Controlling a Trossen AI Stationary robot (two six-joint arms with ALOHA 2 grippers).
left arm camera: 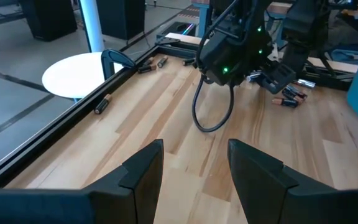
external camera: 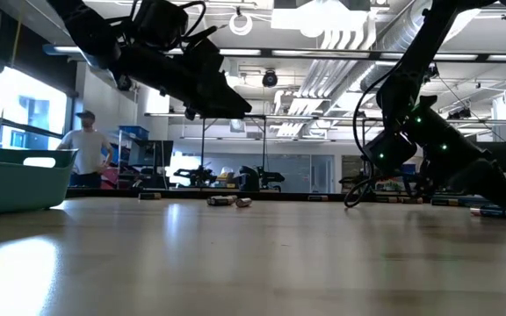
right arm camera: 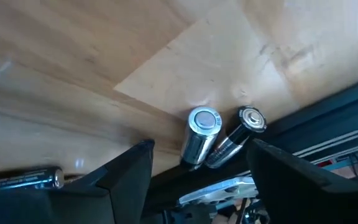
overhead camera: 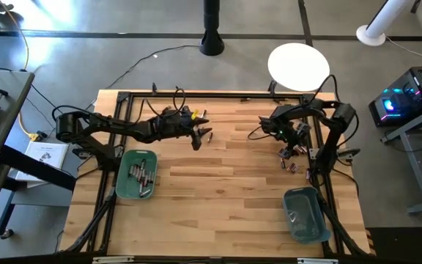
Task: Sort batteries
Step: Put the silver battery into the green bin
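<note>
Lying between the open right gripper [right arm camera: 197,163] fingers: two batteries [right arm camera: 201,134].

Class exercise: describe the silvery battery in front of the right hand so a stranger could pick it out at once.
Start at the right hand, low over the wooden table beside its black frame rail. Between its open fingers lie two batteries side by side. The silvery battery is the fatter, shiny one; its neighbour, the dark battery, is slimmer.

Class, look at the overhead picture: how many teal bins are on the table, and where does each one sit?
2. One teal bin sits on the table's left side below the left arm; the other teal bin sits near the lower right corner.
</note>
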